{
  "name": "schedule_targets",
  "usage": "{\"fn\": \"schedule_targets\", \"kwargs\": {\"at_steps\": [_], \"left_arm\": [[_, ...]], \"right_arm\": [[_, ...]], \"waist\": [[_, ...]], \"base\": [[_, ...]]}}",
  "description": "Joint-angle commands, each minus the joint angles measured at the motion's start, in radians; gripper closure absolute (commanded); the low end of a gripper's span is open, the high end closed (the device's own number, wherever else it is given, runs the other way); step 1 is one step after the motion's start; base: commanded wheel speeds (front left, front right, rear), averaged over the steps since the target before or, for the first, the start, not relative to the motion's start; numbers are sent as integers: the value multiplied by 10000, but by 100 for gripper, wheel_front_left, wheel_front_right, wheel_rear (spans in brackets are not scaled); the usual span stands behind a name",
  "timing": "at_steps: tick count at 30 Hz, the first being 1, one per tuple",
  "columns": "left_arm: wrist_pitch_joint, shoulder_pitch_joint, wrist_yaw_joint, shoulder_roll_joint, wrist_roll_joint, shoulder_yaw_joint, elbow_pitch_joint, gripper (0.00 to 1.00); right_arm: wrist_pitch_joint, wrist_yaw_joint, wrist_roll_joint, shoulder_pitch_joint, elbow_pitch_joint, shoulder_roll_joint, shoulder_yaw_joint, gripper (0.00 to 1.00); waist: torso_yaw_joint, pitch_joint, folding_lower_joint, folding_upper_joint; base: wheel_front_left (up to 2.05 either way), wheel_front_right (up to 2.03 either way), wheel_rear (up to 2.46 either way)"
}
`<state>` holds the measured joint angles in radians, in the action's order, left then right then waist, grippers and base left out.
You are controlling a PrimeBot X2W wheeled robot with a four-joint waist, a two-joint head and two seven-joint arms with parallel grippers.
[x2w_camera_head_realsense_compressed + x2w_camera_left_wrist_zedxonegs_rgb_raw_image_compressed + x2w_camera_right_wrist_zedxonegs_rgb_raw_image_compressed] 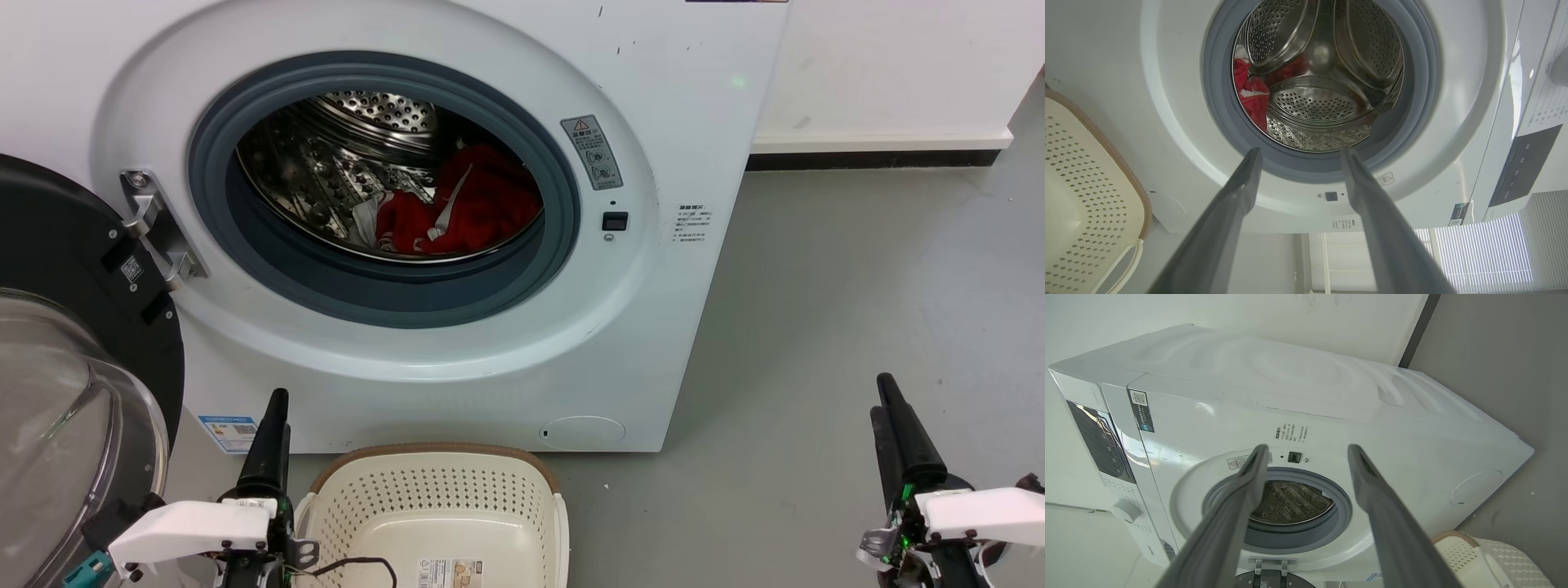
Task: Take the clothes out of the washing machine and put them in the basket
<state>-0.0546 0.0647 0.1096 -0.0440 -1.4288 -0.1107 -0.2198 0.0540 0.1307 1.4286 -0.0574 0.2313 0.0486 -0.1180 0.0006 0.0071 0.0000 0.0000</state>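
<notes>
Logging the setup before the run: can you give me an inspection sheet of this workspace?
Surface: grey floor.
Job's things: washing machine with door swung open; red clothes in the drum; basket in front, no clothes in it.
Clutter: nothing seen.
Hands: left hand open beside the basket; right hand open above the floor; both hold nothing.
Cables: thin black cable over the basket's near edge.
Surroundings: white wall with dark skirting behind.
</notes>
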Motion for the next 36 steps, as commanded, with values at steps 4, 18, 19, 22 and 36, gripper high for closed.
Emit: {"fn": "schedule_targets", "kwargs": {"at_steps": [4,18,19,22,36], "left_arm": [[273,25,-194,-32,1252,62,539,0],[848,-230,-719,-42,4195,520,1163,0],[886,-242,-752,-42,4362,546,1201,0],[995,-279,-839,-44,4853,609,1310,0],[1474,-486,-1154,-52,6909,821,1761,0]], "right_arm": [[-260,0,-1434,9,-574,27,61,0],[-836,0,-4738,332,-1402,28,388,0],[-873,0,-4912,357,-1445,28,403,0],[-986,0,-5434,424,-1571,28,428,0],[-1464,0,-7582,660,-2101,28,473,0]], "waist": [[-5,16,0,0],[-18,40,0,0],[-19,41,0,0],[-20,40,0,0],[-10,54,0,0]], "base": [[0,0,0],[0,0,0],[0,0,0],[0,0,0],[0,0,0]]}}
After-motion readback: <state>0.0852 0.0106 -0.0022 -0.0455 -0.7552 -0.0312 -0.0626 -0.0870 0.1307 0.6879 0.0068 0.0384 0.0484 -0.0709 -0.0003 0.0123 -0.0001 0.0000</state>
